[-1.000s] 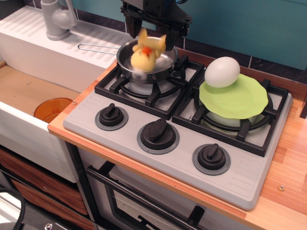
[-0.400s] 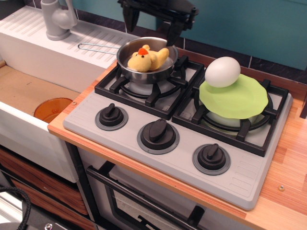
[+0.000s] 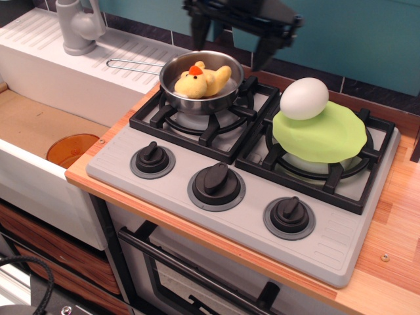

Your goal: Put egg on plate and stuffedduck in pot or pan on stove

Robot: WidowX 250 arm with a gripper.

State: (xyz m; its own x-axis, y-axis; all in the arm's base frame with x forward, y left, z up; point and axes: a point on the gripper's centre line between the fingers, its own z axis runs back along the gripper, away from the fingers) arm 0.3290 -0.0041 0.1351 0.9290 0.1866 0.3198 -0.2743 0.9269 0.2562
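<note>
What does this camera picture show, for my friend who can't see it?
A yellow toy duck lies in a shiny pan on the stove's left burner, and a white egg sits on a green plate on the right burner. The black gripper hangs open above, holding nothing.

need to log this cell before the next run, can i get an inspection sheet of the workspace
surface: grey stove on a wooden counter.
job's things: stuffedduck lies in the steel pan on the left burner; egg rests on the green plate on the right burner.
clutter: orange bowl in the sink.
gripper: gripper open, empty, above and behind the pan.
cables: black cable at lower left.
surroundings: grey faucet, teal wall, oven door below.
</note>
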